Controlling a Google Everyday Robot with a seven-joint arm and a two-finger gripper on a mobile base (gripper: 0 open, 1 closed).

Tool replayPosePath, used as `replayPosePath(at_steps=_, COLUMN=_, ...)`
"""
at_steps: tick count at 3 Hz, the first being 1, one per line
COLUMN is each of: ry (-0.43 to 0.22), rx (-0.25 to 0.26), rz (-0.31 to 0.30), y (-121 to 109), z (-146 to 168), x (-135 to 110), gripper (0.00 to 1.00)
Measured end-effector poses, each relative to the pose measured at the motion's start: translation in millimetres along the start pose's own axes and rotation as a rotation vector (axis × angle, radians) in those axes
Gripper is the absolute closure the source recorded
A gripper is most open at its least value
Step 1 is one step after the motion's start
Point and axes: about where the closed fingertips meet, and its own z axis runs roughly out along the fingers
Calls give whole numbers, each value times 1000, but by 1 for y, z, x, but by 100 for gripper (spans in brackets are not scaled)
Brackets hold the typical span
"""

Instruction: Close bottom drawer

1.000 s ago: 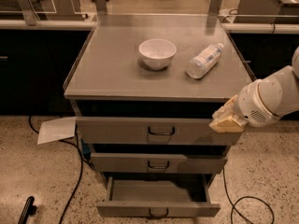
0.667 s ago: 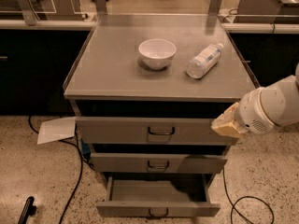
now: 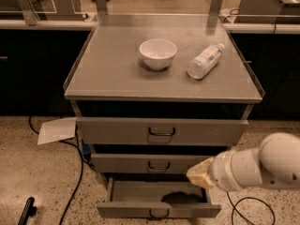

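We see a grey table (image 3: 108, 78) with a flat top. A white bowl (image 3: 158, 54) stands upright near the middle of it. A clear plastic bottle (image 3: 205, 61) lies on its side close by, to the right in our view and not touching the bowl. On the speckled floor (image 3: 37, 182) a white sheet of paper (image 3: 57, 130) lies by the table's left side, with a black cable (image 3: 77, 172) running past it. The gripper (image 3: 200, 173) hangs low before the table's front, toward the right.
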Motion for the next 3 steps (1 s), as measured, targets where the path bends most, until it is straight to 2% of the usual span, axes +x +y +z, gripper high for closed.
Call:
replayPosePath(at_steps=1, ry=-30, rx=-88, rz=115, y=18, z=93, x=44, gripper=100)
replayPosePath(at_steps=2, ry=-72, rx=-92, rz=208, y=2, z=167, x=60, gripper=100)
replayPosePath(at_steps=3, ry=-85, rx=-95, rz=252, y=1, z=191, x=73, gripper=100)
